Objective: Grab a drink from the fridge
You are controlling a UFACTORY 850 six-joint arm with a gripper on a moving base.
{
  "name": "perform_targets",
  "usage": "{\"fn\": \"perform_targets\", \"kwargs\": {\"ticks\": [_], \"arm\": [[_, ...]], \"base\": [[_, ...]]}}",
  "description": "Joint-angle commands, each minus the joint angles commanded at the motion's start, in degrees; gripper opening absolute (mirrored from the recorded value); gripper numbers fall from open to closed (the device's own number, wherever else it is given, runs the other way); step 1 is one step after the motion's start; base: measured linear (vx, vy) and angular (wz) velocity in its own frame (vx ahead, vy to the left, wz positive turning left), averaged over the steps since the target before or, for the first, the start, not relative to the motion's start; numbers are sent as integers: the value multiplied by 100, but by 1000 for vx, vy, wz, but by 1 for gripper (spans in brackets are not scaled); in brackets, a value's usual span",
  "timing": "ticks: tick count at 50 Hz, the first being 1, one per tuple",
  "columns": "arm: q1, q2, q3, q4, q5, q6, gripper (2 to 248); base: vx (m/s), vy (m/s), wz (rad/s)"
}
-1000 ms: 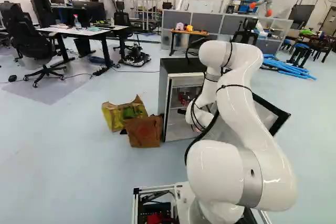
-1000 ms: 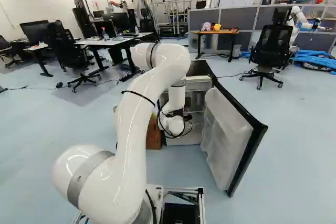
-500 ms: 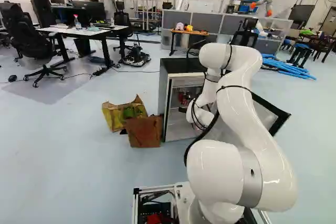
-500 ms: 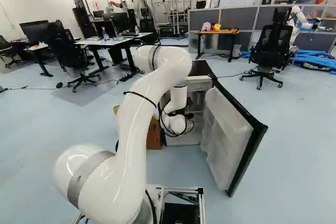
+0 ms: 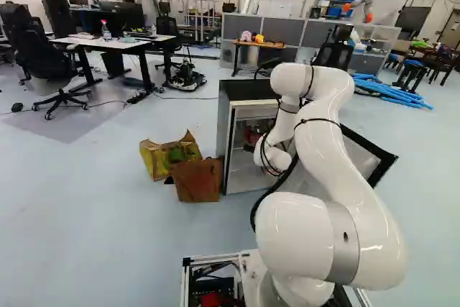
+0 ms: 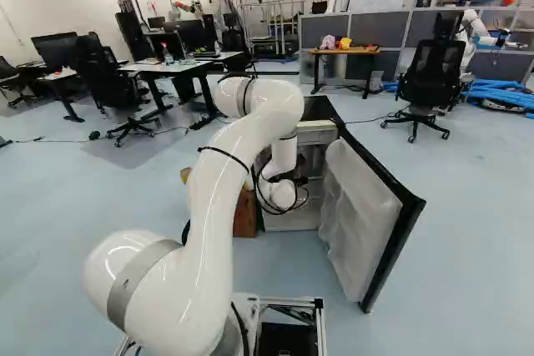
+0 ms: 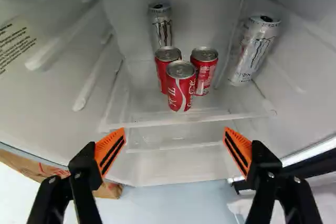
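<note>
Left, right base views behind arm (image 5: pixel 338 163), sharing fridge (image 5: pixel 246 90) ahead — wrist view close, facing inside

- Far silver can (image 7: pixel 161 24), its lower body hidden from me behind red cans (image 7: pixel 180 90).
- Printed label (image 7: pixel 14 46) on the fridge's left wall (image 7: pixel 63 85), cut off at the wrist view's edge.
- Fridge door (image 5: pixel 382 157), partly concealed by my arm (image 5: pixel 327 152) in the left base view.
- Brown bag (image 6: pixel 244 216), mostly hidden by my arm in the right base view.
</note>
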Motion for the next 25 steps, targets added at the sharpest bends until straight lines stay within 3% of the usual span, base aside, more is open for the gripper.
{"fn": "perform_targets", "kwargs": {"ticks": [25], "arm": [[47,-162,-314,0,0,0,247]], "base": [[0,0,0]]}}
